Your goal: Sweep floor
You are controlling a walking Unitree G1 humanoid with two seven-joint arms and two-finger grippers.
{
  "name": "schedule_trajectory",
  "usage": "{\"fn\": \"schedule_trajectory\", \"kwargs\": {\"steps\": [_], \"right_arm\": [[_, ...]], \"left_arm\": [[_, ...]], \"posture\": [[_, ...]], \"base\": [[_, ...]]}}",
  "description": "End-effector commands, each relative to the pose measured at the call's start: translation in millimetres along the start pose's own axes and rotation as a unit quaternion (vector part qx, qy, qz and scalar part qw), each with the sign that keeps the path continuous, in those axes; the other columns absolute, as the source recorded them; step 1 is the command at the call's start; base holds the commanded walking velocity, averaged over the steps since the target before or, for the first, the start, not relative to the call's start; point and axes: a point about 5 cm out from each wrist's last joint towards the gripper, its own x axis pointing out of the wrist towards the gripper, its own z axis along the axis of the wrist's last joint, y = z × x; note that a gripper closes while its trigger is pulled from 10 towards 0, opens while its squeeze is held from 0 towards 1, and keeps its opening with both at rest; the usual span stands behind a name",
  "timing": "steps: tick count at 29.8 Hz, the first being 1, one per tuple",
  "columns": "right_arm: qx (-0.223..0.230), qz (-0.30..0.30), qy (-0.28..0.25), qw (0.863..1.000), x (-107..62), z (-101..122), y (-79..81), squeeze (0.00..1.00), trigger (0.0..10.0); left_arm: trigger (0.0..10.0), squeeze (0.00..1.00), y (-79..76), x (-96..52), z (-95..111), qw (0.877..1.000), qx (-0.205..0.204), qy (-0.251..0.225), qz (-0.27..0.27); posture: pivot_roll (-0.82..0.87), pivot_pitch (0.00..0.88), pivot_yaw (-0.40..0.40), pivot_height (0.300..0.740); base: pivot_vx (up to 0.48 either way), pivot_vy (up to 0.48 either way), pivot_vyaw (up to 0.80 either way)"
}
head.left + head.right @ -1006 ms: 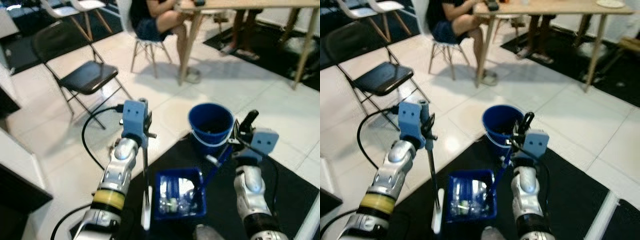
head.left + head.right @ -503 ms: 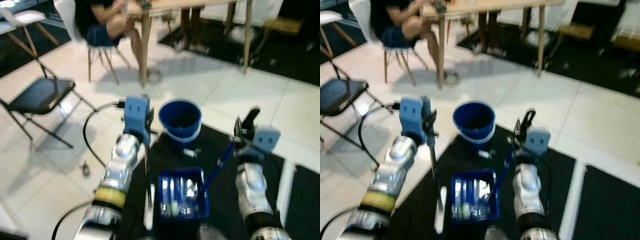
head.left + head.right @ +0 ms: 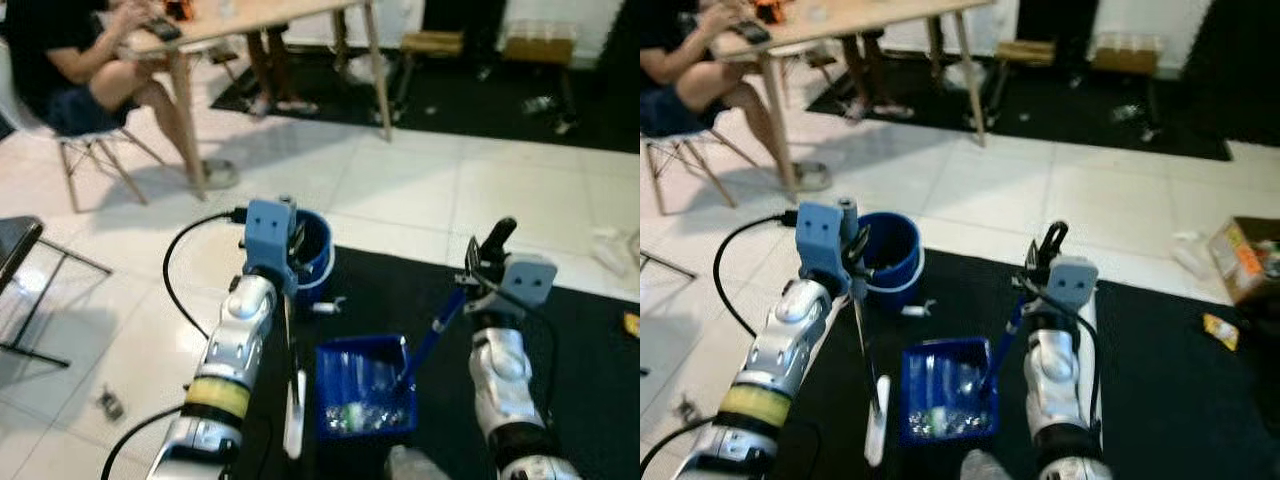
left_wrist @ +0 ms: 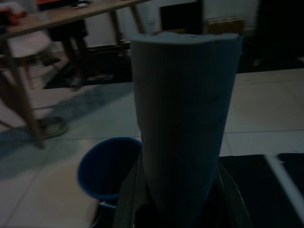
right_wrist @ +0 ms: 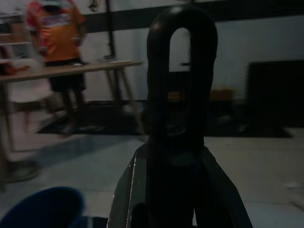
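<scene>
While both tools are held off the black mat (image 3: 560, 330), the step in hand reads as carrying, not sweeping.

- Left gripper (image 3: 852, 262): fingers closed on the broom (image 3: 872, 400), its white head at 7 o'clock of the dustpan.
- Right gripper (image 3: 1040, 262): closed on the dustpan handle (image 3: 1001, 340).
- Dustpan (image 3: 365, 392): blue, holding debris.
- Bucket (image 3: 890, 258): at 11 o'clock of the dustpan.

Next move, by judgement: tip the dustpan over the bucket.

The right eye view adds a cardboard box (image 3: 1245, 255) at 3 o'clock.
</scene>
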Motion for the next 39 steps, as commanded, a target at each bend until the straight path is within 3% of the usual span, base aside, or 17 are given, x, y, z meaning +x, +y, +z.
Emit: {"fn": "schedule_trajectory", "kwargs": {"steps": [1, 15, 23, 27, 31, 39], "right_arm": [[0.009, 0.007, -0.016, 1.000, 2.3, 5.1, 6.6, 0.00, 10.0], [0.015, 0.031, -0.029, 0.999, 9.9, 12.1, 23.3, 0.00, 10.0], [0.012, 0.065, -0.019, 0.998, 9.0, 9.7, 33.8, 0.00, 10.0], [-0.010, 0.109, -0.011, 0.994, 9.7, 10.3, 39.4, 0.00, 10.0], [-0.022, 0.136, -0.012, 0.990, 15.1, 14.1, 46.4, 0.00, 10.0], [-0.027, 0.152, -0.021, 0.988, 18.6, 18.9, 55.6, 0.00, 10.0]], "left_arm": [[10.0, 0.00, 2.6, -0.5, 2.2, 1.000, 0.007, -0.005, 0.002], [10.0, 0.00, 3.0, -1.2, 4.9, 1.000, 0.016, -0.003, 0.003], [10.0, 0.00, 12.3, -3.4, 4.6, 0.999, 0.010, -0.001, 0.035], [10.0, 0.00, 20.4, -9.6, -0.7, 0.997, -0.015, 0.000, 0.081], [10.0, 0.00, 27.0, -16.7, -4.9, 0.992, -0.043, 0.002, 0.115], [10.0, 0.00, 26.9, -19.3, -7.8, 0.990, -0.085, 0.012, 0.109]], "posture": [[-0.01, 0.000, 0.088, 0.740], [0.02, 0.002, 0.107, 0.740], [0.04, 0.014, 0.051, 0.740], [0.06, 0.018, -0.041, 0.740], [0.08, 0.014, -0.060, 0.740], [0.08, 0.009, -0.059, 0.740]], "base": [[0.000, 0.000, -0.56], [0.000, 0.000, -0.12], [0.000, 0.000, 0.00], [0.000, 0.000, 0.00], [0.000, 0.000, 0.00], [0.000, 0.000, 0.00]]}}
